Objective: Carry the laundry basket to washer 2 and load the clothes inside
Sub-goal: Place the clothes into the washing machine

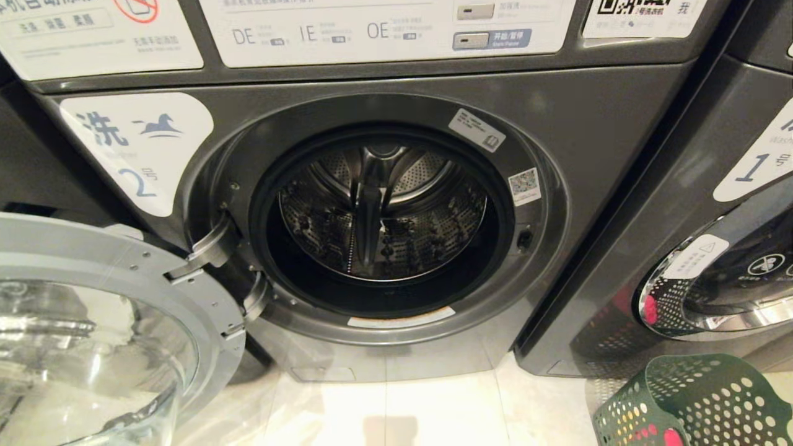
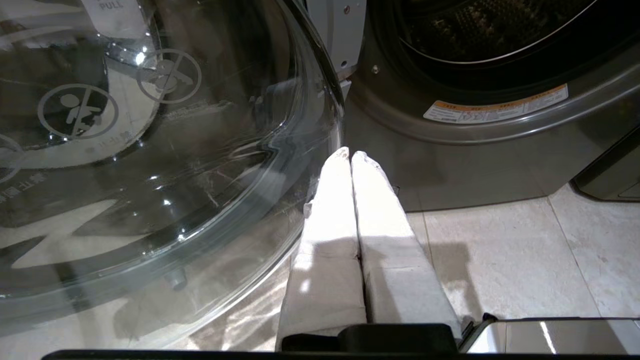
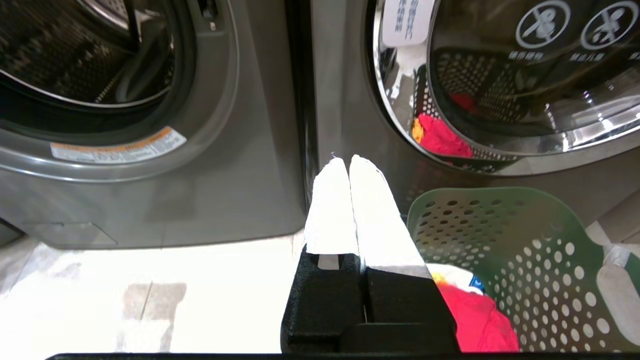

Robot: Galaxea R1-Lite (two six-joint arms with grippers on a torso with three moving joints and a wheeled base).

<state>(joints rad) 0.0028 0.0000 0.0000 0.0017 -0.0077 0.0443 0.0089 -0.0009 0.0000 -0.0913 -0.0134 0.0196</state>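
- Washer 2 (image 1: 384, 210) stands ahead, door swung open left, drum empty
- Laundry basket (image 1: 694, 402) sits on the floor, near right; clothes (image 3: 475, 320) inside look soft, light; best pinched at a fold
- Left end effector (image 2: 350, 156) and right end effector (image 3: 347, 161) both closed together, empty

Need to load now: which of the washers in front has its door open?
Washer 2, labelled with a blue 2: its door swings left, drum exposed. The washer labelled 1 on the right is shut.

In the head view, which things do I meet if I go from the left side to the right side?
Open glass door with silver ring → dark grey front-loading washer 2 with open steel drum → dark grey washer labelled 1, door closed → dark green perforated plastic laundry basket on the floor.
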